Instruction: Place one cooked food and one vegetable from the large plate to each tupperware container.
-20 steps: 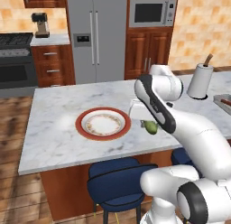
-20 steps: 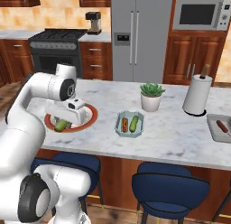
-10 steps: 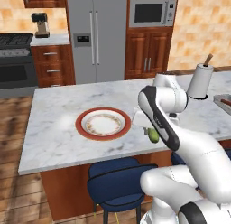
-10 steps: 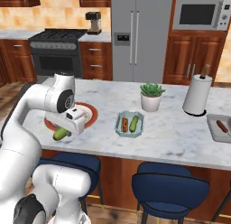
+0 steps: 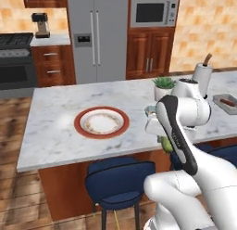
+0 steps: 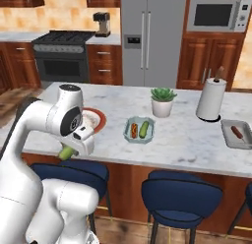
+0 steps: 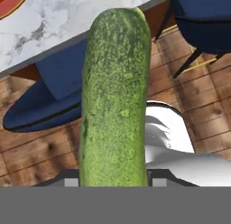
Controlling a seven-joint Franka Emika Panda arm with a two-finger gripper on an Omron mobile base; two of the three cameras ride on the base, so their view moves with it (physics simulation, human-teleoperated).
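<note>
Swinging off the large plate, the gripper now hangs at lower left past the bench edge, clamped on a cucumber bound for the grey container.

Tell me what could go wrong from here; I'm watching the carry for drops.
The gripper holds the cucumber past the counter edge, over the stools and floor: a slip would likely lose it.

The grey tub with the sausage lies far right; the swing may clip the potted plant or paper towel roll.
</note>
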